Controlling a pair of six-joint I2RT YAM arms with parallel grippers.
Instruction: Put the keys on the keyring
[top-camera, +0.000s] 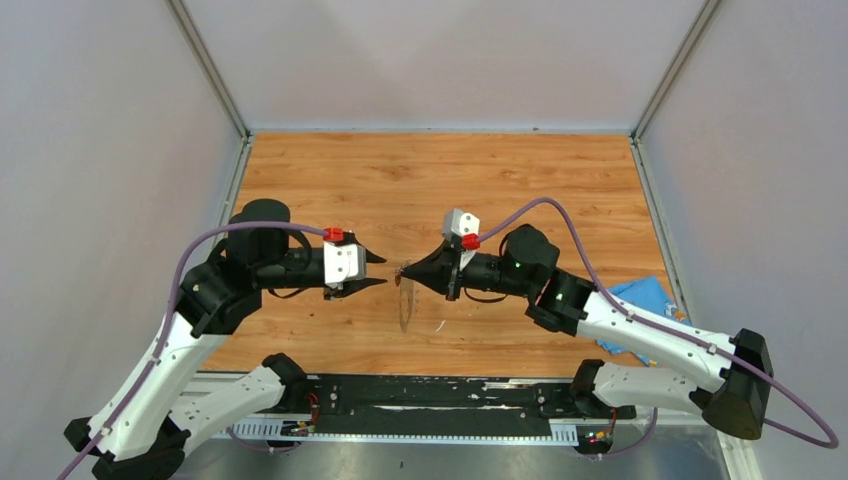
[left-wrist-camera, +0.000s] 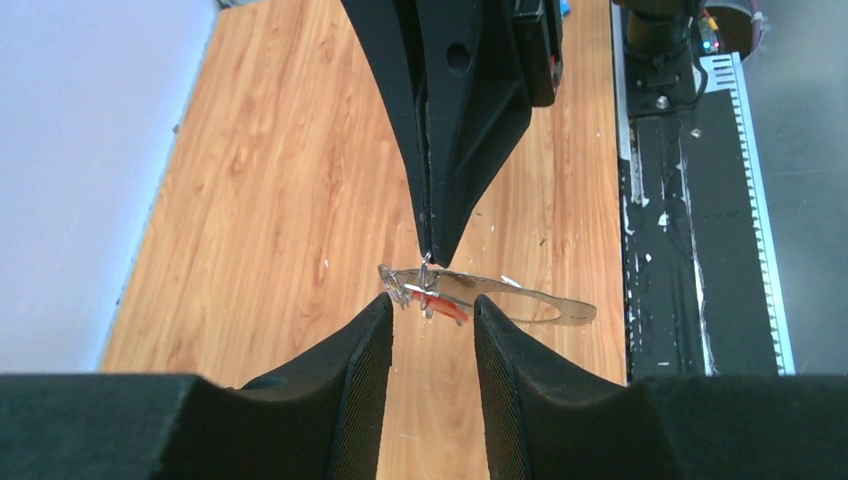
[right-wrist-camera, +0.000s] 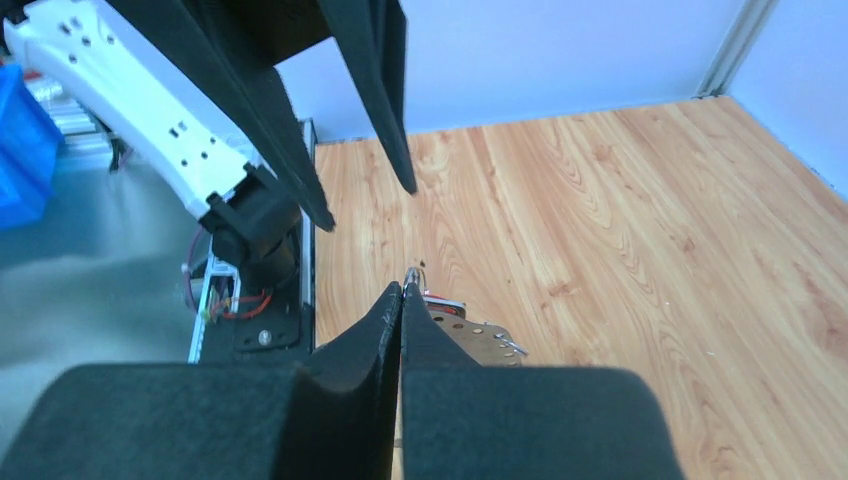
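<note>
My right gripper is shut, and its tips pinch a small wire loop at one end of the keyring. The keyring, a thin grey metal piece, hangs from that loop above the table. A red-headed key sits at the loop end of the ring, its red edge just beyond my right fingertips. My left gripper stands open facing the right one. Its fingers flank the loop end and the key without touching them.
A blue cloth lies at the table's right edge beside the right arm. A thin white sliver lies on the wood. The black base rail runs along the near edge.
</note>
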